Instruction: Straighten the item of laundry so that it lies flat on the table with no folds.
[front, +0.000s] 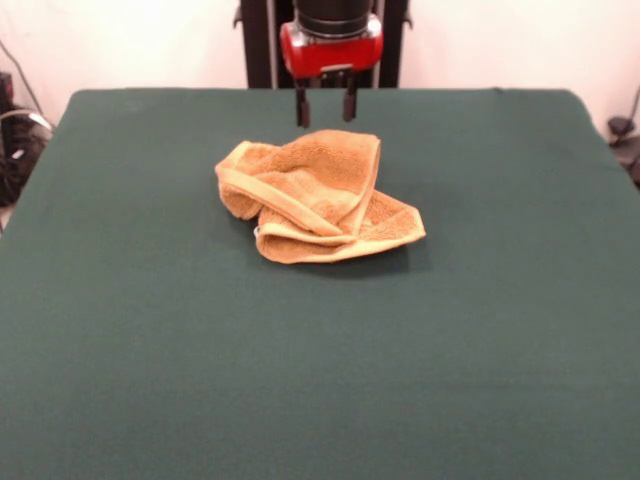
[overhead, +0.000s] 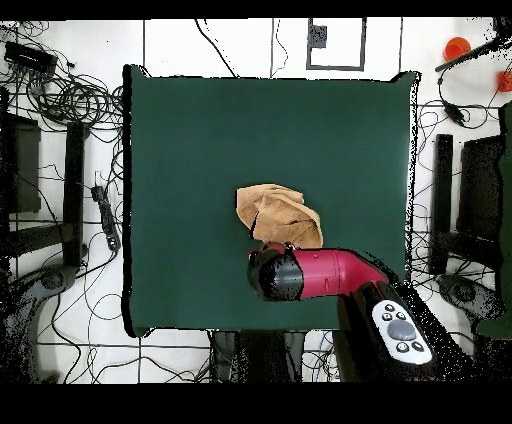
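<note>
Counter (front: 150, 380): dark green cloth cover, bare across the whole near stretch; it carries only the towel.

Towel (front: 315, 198): golden-orange terry cloth, lying crumpled in a heap near the middle of the counter, just in front of and below the tool in the front view. One layer is turned over the rest, and a paler woven band runs along the folded edges. A small white bit shows at the lower left edge of the heap.

Tool (front: 325, 105): two dark fingers (front: 301, 106) hang straight down beneath the red wrist, parted with a clear gap between them and nothing in that gap. The tips sit above the far edge of the towel, apart from the cloth.

Arm (overhead: 335, 273): in the overhead view its red and black body lies across the counter's edge and covers the tool, with the black end just beside the towel (overhead: 279, 216).

Floor (overhead: 70, 90): cables lie tangled around the counter.
</note>
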